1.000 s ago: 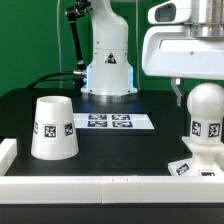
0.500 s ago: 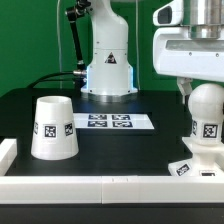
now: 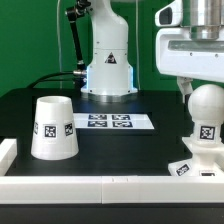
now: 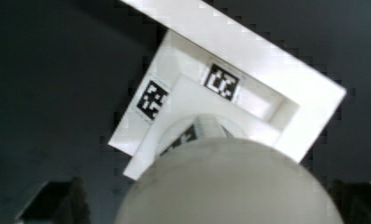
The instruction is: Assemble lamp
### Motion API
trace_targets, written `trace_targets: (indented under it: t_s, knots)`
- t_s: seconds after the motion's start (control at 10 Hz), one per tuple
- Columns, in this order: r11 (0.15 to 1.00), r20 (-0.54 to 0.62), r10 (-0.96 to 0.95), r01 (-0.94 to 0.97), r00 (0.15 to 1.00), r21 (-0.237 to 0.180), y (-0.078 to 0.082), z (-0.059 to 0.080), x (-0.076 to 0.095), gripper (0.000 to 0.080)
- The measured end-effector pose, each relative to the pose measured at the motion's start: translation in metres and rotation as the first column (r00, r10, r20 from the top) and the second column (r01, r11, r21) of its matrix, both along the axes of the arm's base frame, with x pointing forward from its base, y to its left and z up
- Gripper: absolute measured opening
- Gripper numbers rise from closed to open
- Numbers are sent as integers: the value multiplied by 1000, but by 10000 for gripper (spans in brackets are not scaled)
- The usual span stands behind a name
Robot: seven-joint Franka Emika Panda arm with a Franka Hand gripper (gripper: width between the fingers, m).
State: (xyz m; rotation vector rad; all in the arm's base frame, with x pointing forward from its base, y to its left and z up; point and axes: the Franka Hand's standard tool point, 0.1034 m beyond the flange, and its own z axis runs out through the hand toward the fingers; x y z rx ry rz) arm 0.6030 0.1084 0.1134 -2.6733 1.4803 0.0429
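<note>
Shade [image 3: 53, 128] only in exterior view

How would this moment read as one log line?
gripper closed on bulb head | bulb on base | shade apart, exterior view's left

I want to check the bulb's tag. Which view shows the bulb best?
The exterior view: the bulb stands on the base, with its round head, neck and tag sharp. The wrist view shows the blurred top of its head, close up, with only part of the tag.
</note>
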Motion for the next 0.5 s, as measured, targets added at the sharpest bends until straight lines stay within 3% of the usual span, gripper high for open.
trace_targets:
  t_s: [0.5]
  knots:
    - [896,37,444,-444,895,-17,1,0,0,699]
